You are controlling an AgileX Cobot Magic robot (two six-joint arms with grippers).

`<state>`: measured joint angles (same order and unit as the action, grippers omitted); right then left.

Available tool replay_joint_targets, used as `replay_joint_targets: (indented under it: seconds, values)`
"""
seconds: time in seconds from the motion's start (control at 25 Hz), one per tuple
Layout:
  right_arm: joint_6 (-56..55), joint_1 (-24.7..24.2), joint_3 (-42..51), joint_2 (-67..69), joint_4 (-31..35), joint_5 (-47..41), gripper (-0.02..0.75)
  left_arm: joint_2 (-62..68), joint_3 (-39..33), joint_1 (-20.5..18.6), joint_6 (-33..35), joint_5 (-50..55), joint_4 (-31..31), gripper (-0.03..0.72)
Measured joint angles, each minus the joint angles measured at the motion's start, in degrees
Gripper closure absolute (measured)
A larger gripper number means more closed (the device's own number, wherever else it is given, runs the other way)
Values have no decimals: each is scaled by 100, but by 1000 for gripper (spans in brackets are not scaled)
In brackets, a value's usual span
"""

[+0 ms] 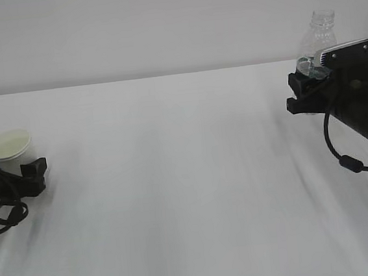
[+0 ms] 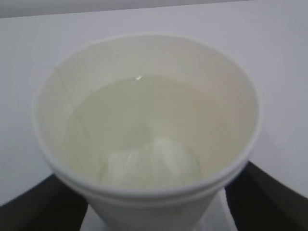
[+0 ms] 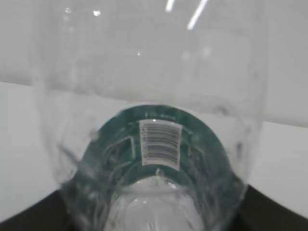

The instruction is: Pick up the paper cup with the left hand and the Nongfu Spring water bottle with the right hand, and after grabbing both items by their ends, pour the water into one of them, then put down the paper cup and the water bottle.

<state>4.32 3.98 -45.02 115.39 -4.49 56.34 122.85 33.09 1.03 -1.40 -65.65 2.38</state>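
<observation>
Put-down stage, by the look of it.

Paper cup (image 1: pixel 10 144) at far left edge of exterior view, low on the white table (image 1: pixel 175 178). The water (image 2: pixel 139 130) is in the cup, pale, level. Left gripper (image 1: pixel 18 173) flanks the cup base; dark fingers (image 2: pixel 43 207) show at the lower corners of the wrist view. Contact cannot be told.

Nongfu Spring water bottle (image 1: pixel 321 37) upper right, upright, looks emptied. Right gripper (image 1: pixel 312 83) closed around its lower body; green label (image 3: pixel 159 144) shows low in the wrist view.

To do it well: confirm cup sits flat, spread the fingers fully, back away level so the rim isn't clipped. Set the bottle base flat before releasing; light bottle tips easily.
</observation>
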Motion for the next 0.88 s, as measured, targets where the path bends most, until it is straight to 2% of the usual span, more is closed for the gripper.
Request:
replay_joint_targets:
  seconds: [0.88]
  values:
    - [0,0,0,0,0,0,332,-833,-1058,0,-146,0,-106,67]
